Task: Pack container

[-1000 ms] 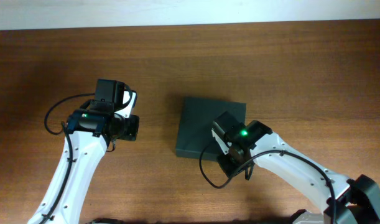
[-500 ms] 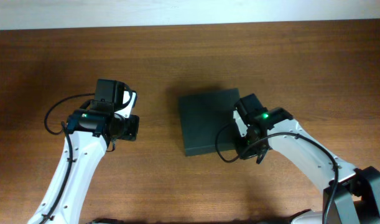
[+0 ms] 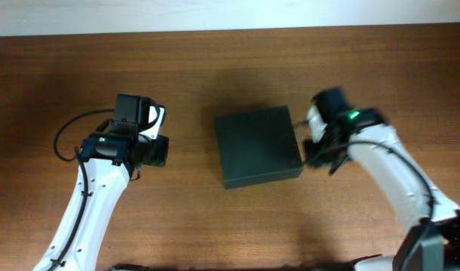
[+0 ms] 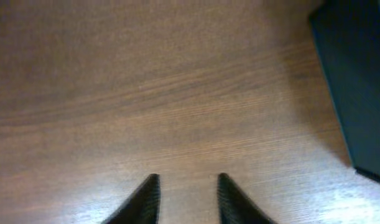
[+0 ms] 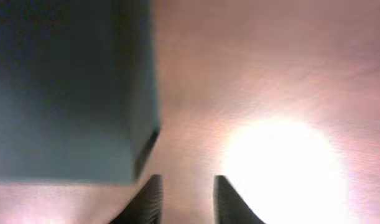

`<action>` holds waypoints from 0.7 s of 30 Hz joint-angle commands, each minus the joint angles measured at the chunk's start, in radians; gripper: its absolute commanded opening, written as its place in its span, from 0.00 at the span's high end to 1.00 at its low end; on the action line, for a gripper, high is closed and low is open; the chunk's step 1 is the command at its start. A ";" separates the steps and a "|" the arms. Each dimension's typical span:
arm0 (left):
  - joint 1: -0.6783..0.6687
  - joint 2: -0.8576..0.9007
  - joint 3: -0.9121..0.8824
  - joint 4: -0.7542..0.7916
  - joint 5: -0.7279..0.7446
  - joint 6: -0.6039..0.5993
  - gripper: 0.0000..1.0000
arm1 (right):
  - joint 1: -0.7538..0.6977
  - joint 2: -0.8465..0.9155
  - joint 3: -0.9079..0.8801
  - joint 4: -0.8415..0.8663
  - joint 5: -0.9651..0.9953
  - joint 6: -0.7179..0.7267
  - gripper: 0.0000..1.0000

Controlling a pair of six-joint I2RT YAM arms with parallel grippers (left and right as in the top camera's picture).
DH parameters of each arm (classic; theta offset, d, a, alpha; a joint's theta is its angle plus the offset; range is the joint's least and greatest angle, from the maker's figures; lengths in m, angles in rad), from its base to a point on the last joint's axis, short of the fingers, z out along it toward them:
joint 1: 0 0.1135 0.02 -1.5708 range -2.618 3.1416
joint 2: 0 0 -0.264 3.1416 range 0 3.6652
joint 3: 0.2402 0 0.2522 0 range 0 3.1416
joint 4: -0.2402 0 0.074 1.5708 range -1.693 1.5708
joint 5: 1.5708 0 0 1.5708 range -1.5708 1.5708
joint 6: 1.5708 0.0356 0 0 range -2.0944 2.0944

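The container (image 3: 258,147), a dark green-black box with its flat lid down, lies mid-table, slightly askew. My left gripper (image 3: 159,150) hovers over bare wood well to the container's left. In the left wrist view that gripper (image 4: 186,186) stands open over the wood, and the container's edge (image 4: 361,93) shows at the right. My right gripper (image 3: 311,150) sits close beside the container's right side. In the right wrist view the right gripper (image 5: 185,186) is open with only wood between its fingers. The container's corner (image 5: 59,87) fills the upper left of that view.
The brown wooden table (image 3: 230,68) runs to a pale wall at the far edge. A bright glare patch (image 5: 283,168) lies on the wood right of my right fingers. Cables loop off both arms.
My right arm swung from the container's front to its right side, and the container turned a little. Both grippers' jaws have parted. The left arm stayed put.
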 commanded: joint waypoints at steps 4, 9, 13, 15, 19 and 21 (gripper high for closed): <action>0.001 -0.008 0.033 0.111 0.011 0.003 0.22 | -0.211 -0.016 0.291 -0.023 0.034 -0.086 0.40; 0.000 -0.025 0.071 0.094 0.010 -0.005 0.13 | -0.322 -0.027 0.345 -0.048 0.035 -0.114 0.24; 0.000 -0.119 0.070 0.085 0.006 -0.020 0.01 | -0.373 -0.089 0.344 -0.060 0.034 -0.110 0.18; 0.000 -0.189 0.070 0.069 0.006 -0.019 0.01 | -0.378 -0.144 0.344 -0.063 0.035 -0.110 0.15; 0.000 -0.306 0.060 0.036 -0.017 -0.016 0.01 | -0.378 -0.283 0.328 -0.061 0.035 -0.110 0.11; 0.000 -0.367 0.039 0.028 -0.033 -0.016 0.01 | -0.378 -0.365 0.301 -0.050 0.035 -0.111 0.10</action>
